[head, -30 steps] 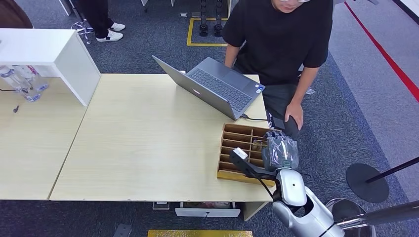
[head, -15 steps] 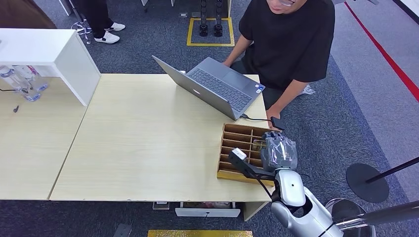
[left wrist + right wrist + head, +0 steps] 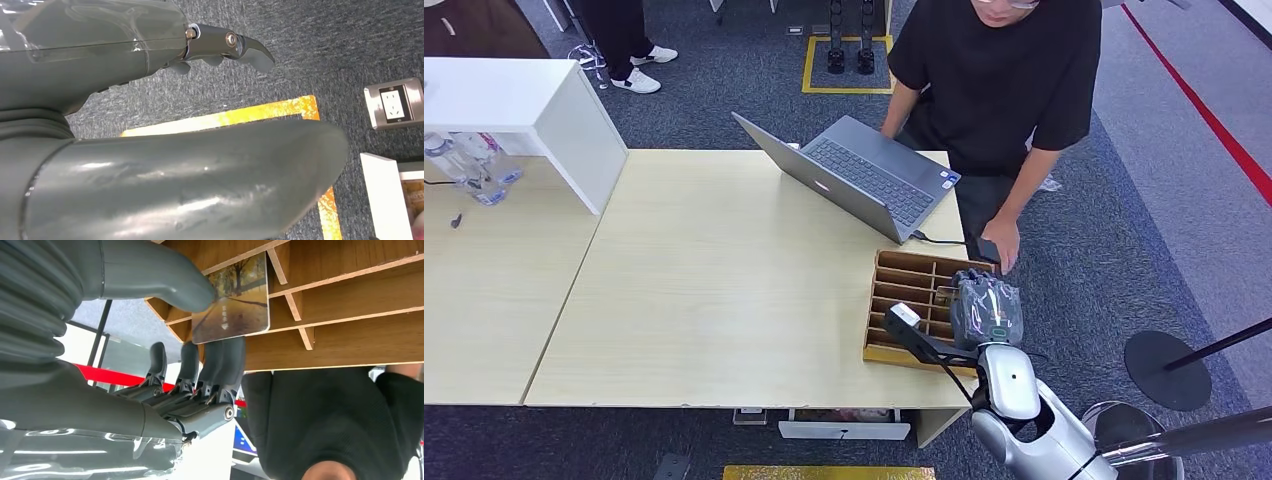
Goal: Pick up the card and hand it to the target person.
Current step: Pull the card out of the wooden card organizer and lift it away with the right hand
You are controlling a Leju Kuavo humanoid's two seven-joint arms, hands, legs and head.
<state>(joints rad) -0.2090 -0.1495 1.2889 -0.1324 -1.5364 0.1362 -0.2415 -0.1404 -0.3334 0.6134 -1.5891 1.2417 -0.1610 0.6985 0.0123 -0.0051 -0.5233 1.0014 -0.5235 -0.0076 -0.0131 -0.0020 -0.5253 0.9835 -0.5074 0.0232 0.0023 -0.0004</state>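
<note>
You see the surface [image 3: 724, 280], and at its right edge the wooden box [image 3: 904, 300] of slots. Your right hand [image 3: 200, 340] pinches the card [image 3: 235, 300] between thumb and fingers; the card stands in a slot, its free end deeper inside. The person [image 3: 1004, 80] sits just beyond the box.

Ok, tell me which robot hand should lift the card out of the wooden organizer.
The right robot hand. Its thumb and fingers already pinch the card at the wooden organizer, near the person. The left robot hand hangs over the carpet, away from the table.
</note>
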